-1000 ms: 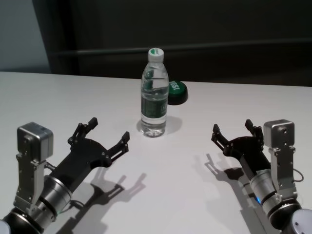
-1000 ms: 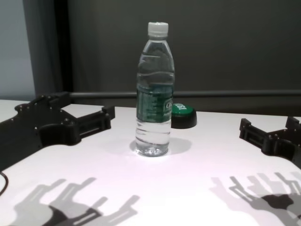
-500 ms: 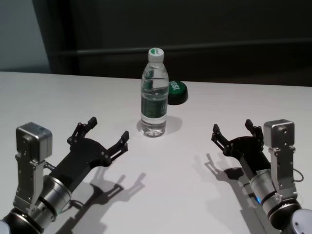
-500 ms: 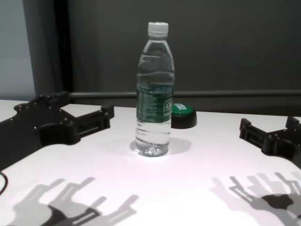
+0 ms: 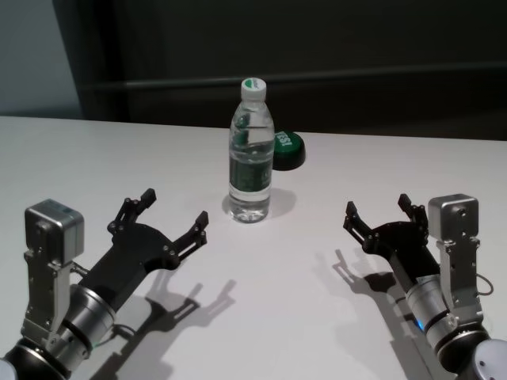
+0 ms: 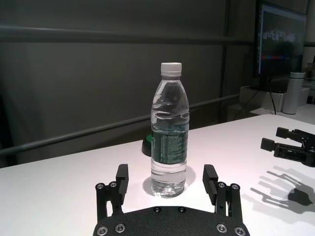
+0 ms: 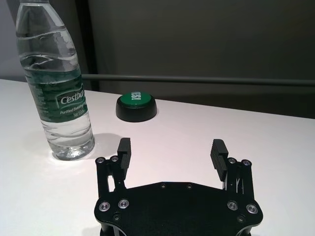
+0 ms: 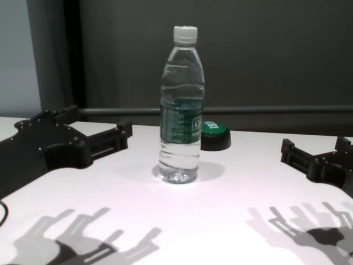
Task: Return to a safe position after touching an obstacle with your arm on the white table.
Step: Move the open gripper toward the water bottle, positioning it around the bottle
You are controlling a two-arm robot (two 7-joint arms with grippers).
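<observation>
Obstacle (image 5: pixel 251 150): upright on the white table (image 5: pixel 95 158), towards the far edge, apart from both arms. Left gripper (image 5: pixel 166 218) near the near-left corner, fingers spread, empty; right gripper (image 5: pixel 379 214) near-right, likewise spread. Reach the left arm forward towards the obstacle, avoiding any sideways sweep. Tabletop smooth; dark wall behind

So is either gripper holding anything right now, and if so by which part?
Nothing is held. The left gripper and right gripper both hang above the white table with jaws open and empty; the bottle stands free between them.
</observation>
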